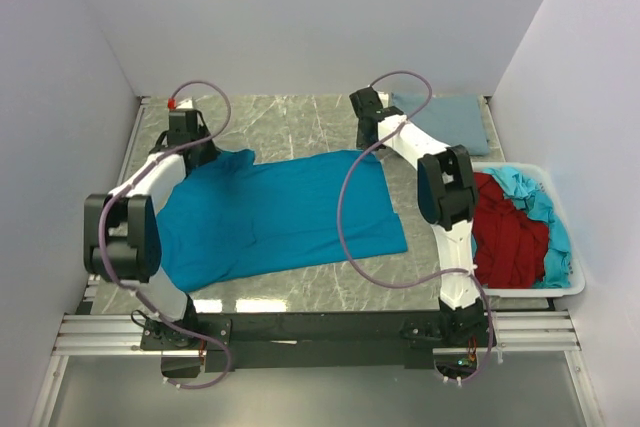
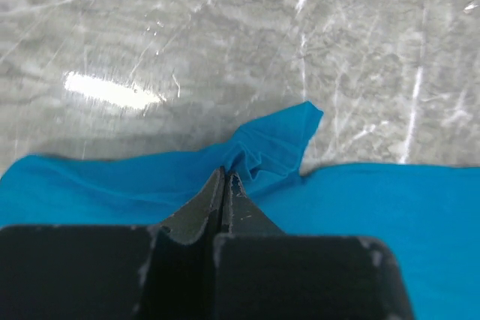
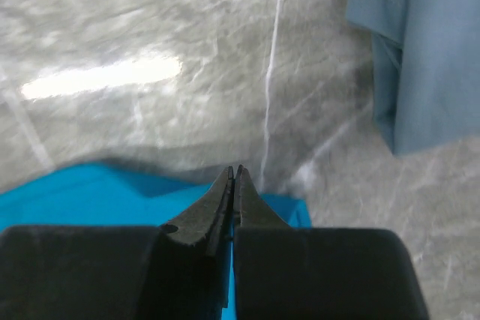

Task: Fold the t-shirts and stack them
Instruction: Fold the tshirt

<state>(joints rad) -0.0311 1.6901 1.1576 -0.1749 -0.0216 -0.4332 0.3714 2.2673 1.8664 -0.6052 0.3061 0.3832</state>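
- Near R: white bin (image 1: 560, 287) at table edge, w/ dark red t-shirt (image 1: 505, 237) & light turquoise t-shirt (image 1: 530, 195) crumpled inside.
- Centre: teal-blue t-shirt (image 1: 280, 212) spread mostly flat on marble table (image 1: 300, 122), btwn the two arms.
- Far L corner of it: left gripper (image 2: 227, 177) clenched, jaws pressed together on a bunched fold of teal fabric.
- Far R corner: right gripper (image 3: 235, 171) clamped tight too, pinching the shirt's edge; dark shadow runs along that edge.
- Far R, beyond the bin: grey-blue t-shirt (image 1: 445, 119) lies folded flat, apart from the teal one.
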